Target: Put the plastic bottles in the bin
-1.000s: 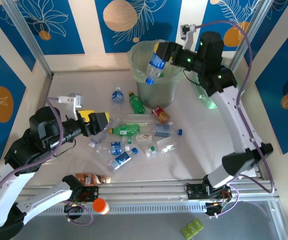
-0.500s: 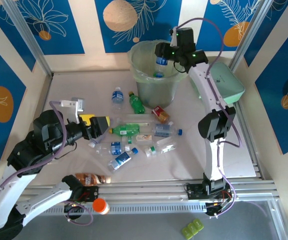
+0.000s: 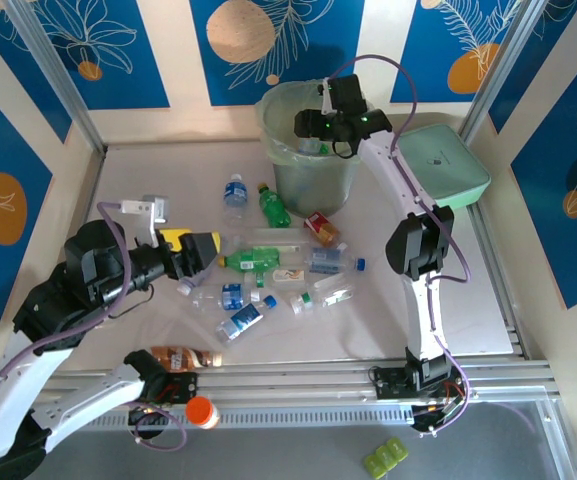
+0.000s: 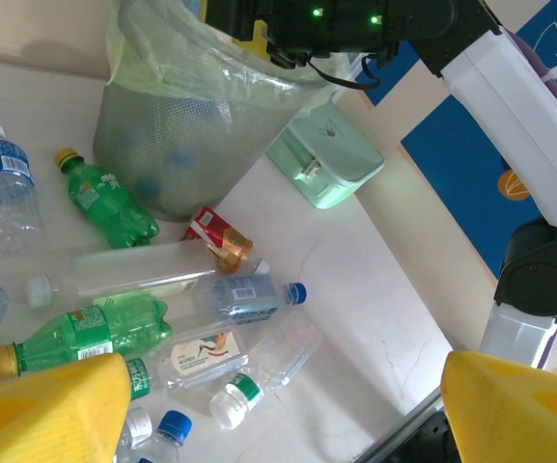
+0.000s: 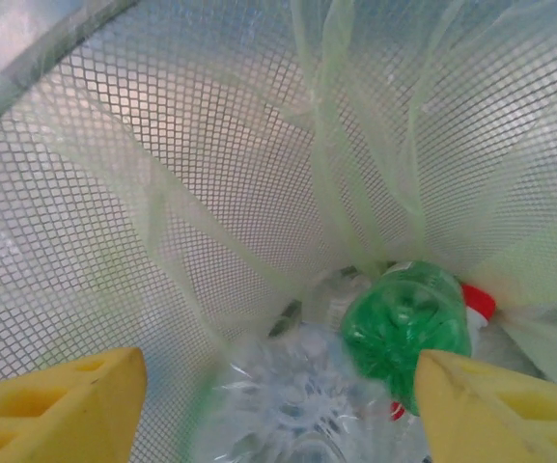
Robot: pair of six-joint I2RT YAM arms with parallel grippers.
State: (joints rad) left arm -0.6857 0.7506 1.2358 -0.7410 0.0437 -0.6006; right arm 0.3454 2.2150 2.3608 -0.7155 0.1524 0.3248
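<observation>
The bin stands at the back, lined with a thin bag. My right gripper hangs in its mouth, open. Below its yellow fingers a blurred clear bottle lies loose inside the mesh wall, beside a green bottle. Several plastic bottles lie on the table: a clear blue-labelled one, a green one, a red-labelled one and a long green one. My left gripper hovers open at the cluster's left edge, above a clear white-capped bottle.
A flat mint-green box lies right of the bin, close to the right arm. A brown-labelled bottle rests by the front rail, with an orange cap below it. Walls close in the table at left and back.
My right arm swung left and carried the blue-labelled bottle down into the bin's mouth, then its jaws widened and let it go. My left gripper crept slightly toward the bottles.
</observation>
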